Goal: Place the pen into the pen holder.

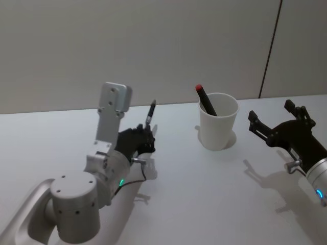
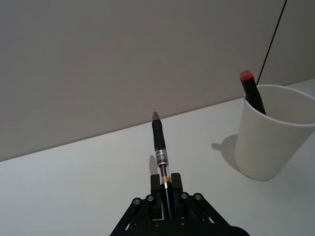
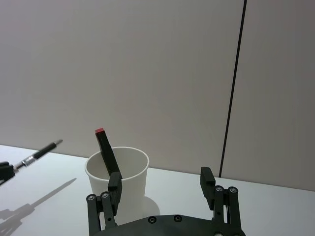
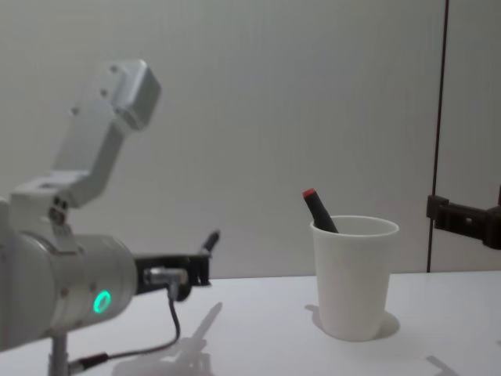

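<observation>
A black pen (image 1: 150, 113) with a clear middle section is clamped in my left gripper (image 1: 147, 133), which is shut on its lower end. The pen (image 2: 160, 147) points up and away, above the white table and to the left of the pen holder (image 1: 218, 122). That holder is a white paper cup (image 4: 354, 278) standing upright. My right gripper (image 1: 273, 113) hovers open to the right of the cup. In the right wrist view the cup (image 3: 130, 172) stands behind its left finger, and the pen (image 3: 37, 156) shows far off.
A black marker with a red cap (image 1: 204, 98) leans inside the cup (image 2: 273, 132). The white table (image 1: 204, 204) runs back to a plain wall with a dark vertical seam (image 1: 270, 48). Free surface lies between my left gripper and the cup.
</observation>
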